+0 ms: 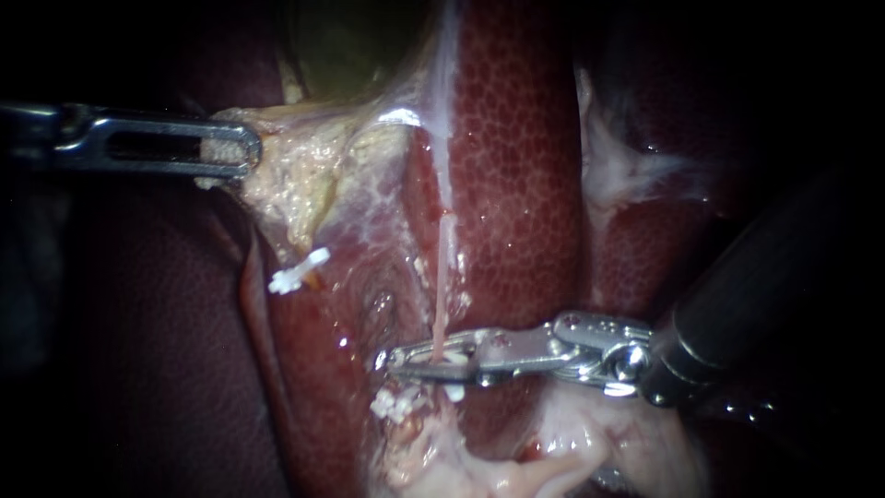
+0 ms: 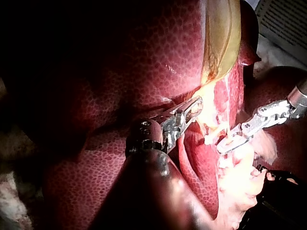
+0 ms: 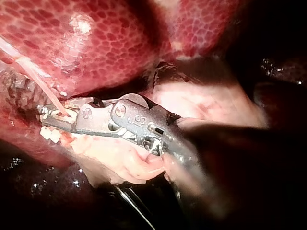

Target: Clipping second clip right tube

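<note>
Here, endoscope: the right tube (image 1: pixel 443 267) runs upright, crossing the right instrument (image 1: pixel 429 361), whose level jaws clamp a clip (image 1: pixel 452 355) round it. Left wrist: left instrument (image 2: pixel 195 104) grips pale tissue (image 2: pixel 207 93), well apart. Right wrist: tube enters the jaws squarely.
</note>
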